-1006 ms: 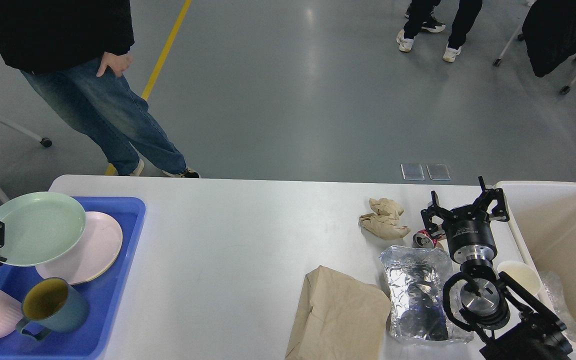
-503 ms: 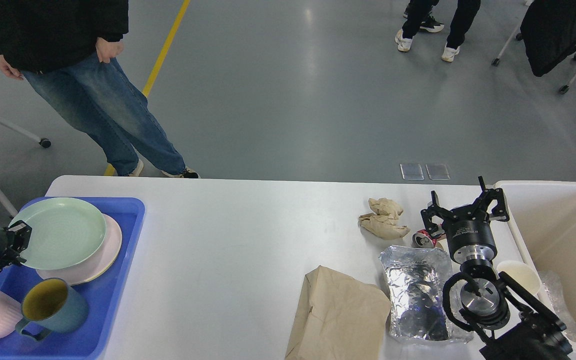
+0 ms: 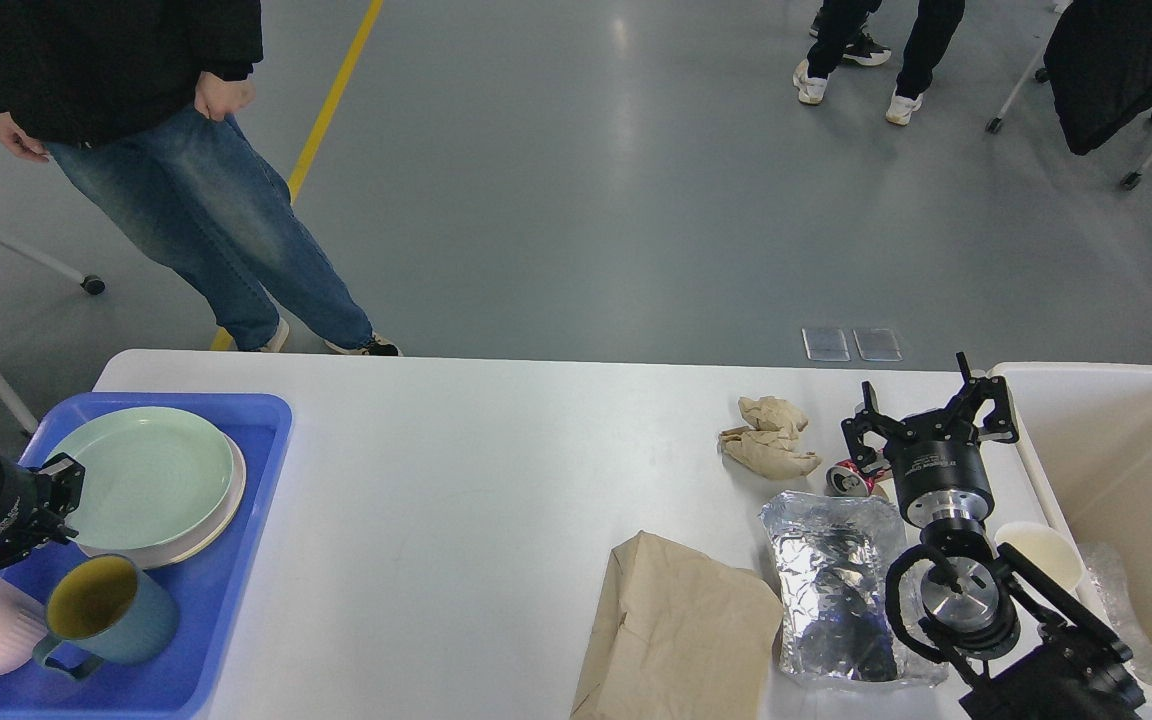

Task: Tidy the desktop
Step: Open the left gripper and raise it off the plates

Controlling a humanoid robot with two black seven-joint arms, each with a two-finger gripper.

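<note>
Two black arms with round silver metal joint faces. Right gripper (image 3: 931, 415): black cylindrical wrist with small white lettering, thin dark cable loop below, angular pronged fingers. Left gripper (image 3: 64, 492): black, blocky, silver collar behind.

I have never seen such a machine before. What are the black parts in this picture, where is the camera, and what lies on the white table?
The camera sits in a robot's head and looks down over the desktop. The black parts are its two arms.

The right hand is open and empty, above a small red can. The left hand sits at the edge of a green plate, which lies on a pink plate in a blue tray; whether it grips the plate is unclear. Two mugs also stand in the tray.

On the right lie crumpled paper, a foil bag, a brown paper bag and a paper cup, beside a cream bin.
</note>
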